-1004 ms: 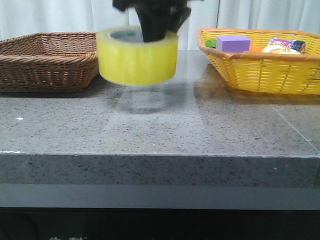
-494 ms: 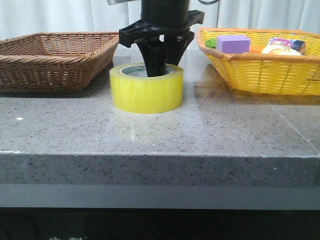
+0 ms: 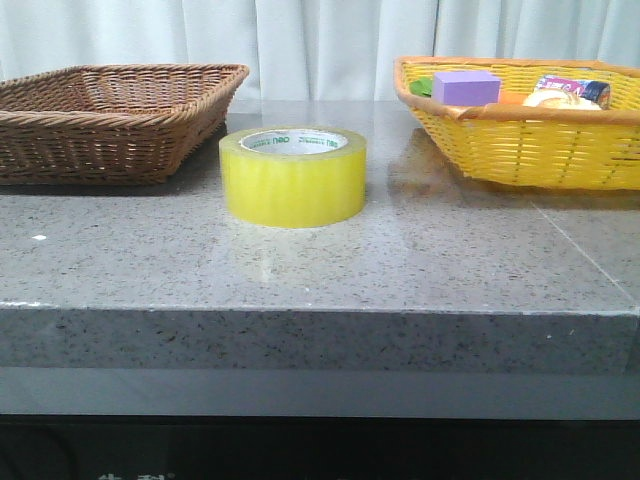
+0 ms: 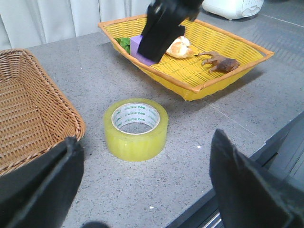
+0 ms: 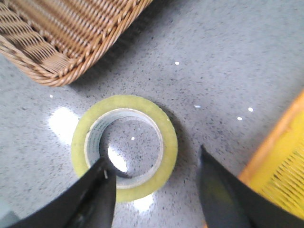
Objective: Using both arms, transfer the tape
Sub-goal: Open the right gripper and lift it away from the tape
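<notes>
The tape [image 3: 293, 176], a wide yellow roll with green print on its core, lies flat on the grey table between the two baskets. No gripper touches it, and neither gripper shows in the front view. My right gripper [image 5: 152, 154] is open and empty, hovering above the tape [image 5: 124, 146], one finger over the core and the other outside the roll. My left gripper [image 4: 144, 136] is wide open and empty, back from the tape [image 4: 136, 128] on the side of the table's front edge. The right arm [image 4: 164, 23] shows above the tape in the left wrist view.
A brown wicker basket [image 3: 100, 115] stands at the left. A yellow basket [image 3: 520, 145] at the right holds a purple block [image 3: 466, 87] and other small items. The table's front edge [image 3: 320, 310] runs across in front of the tape.
My right gripper lowered the tape onto the table, let go of it and rose out of the front view. The tape now rests alone.
</notes>
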`<state>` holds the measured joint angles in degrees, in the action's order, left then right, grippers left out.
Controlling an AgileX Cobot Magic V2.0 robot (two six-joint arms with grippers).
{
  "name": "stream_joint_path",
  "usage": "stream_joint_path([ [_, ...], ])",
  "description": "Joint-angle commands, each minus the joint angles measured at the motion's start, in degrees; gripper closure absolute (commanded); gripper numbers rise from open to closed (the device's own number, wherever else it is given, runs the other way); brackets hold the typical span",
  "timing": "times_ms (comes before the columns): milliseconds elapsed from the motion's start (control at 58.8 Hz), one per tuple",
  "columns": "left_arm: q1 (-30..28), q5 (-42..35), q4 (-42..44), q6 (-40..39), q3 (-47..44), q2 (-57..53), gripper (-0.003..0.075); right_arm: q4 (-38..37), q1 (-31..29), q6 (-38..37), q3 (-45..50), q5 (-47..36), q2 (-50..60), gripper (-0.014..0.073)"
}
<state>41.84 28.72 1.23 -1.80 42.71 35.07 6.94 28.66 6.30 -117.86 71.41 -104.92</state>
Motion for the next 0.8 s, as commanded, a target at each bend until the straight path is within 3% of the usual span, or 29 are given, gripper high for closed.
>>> stream_joint_path([
  [0,0.5,-4.4,-0.4,-0.1,2.0,0.4,0.0176,2.8,-2.7,-0.3,1.7,-4.1,7.3,0.0181],
  [272,0.5,-4.4,-0.4,-0.1,2.0,0.4,0.0176,3.5,-5.0,-0.3,18.5,-13.3,21.8,0.0181],
  [596,0.5,-4.4,-0.4,-0.1,2.0,0.4,0.0176,3.5,-5.0,-0.3,45.2,-32.2,41.2,0.0181],
  [783,0.5,-3.5,-0.4,-0.1,2.0,0.4,0.0176,3.5,-5.0,-0.3,55.9,-38.3,50.4,0.0181],
])
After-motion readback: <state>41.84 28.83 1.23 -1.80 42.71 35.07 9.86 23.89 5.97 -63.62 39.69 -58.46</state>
